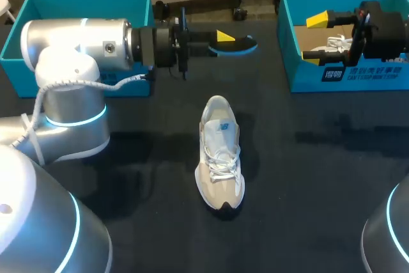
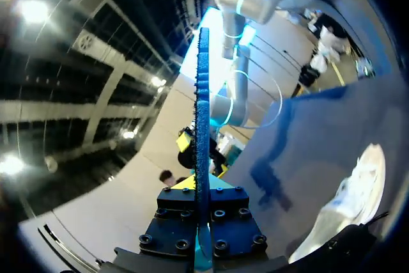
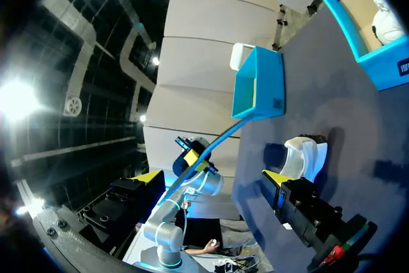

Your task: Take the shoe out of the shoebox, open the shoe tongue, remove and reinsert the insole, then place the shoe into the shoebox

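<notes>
Shoe (image 1: 220, 151) is laid unboxed on table (image 1: 307, 171); insole (image 1: 243, 45) is out, pinched by left gripper (image 1: 223, 41); right gripper (image 1: 314, 39) is held spread. Reinsertion and reboxing are judged outstanding.

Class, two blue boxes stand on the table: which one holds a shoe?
The right box, beneath the right gripper: a white shoe lies inside. The left box shows none.

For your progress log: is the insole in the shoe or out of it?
Out. The blue insole is pinched in the left gripper, held apart from the shoe, which sits on the table.
</notes>
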{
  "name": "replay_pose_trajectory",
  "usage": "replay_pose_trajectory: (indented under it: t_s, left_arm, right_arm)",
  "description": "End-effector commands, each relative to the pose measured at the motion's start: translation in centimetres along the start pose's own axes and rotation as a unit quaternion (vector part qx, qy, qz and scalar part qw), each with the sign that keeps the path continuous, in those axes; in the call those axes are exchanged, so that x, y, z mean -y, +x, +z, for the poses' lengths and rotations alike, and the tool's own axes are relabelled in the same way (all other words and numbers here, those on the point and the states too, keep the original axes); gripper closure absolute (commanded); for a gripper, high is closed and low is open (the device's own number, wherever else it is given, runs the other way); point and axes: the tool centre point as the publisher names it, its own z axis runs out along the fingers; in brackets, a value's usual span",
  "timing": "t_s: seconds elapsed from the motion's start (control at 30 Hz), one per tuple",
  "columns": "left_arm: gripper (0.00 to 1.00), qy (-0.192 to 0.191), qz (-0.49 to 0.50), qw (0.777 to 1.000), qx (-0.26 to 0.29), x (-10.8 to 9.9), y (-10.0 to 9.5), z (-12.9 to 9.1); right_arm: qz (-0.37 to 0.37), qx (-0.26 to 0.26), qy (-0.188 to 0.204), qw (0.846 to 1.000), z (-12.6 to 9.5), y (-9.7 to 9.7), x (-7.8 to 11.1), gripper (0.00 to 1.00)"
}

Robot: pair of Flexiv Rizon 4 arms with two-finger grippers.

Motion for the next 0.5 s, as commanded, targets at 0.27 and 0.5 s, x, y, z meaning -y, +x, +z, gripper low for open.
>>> replay_pose_trajectory:
  t_s: [0.27,0.5]
  left_arm:
    - [1.0,0.03,-0.422,0.906,-0.033,-0.56,0.39,-0.57]
    - [1.0,0.03,-0.422,0.906,-0.033,-0.56,0.39,-0.57]
  right_arm:
    - [0.0,0.001,0.0,1.0,0.11,-0.03,-0.03,0.0]
    - [0.0,0.001,0.0,1.0,0.11,-0.03,-0.03,0.0]
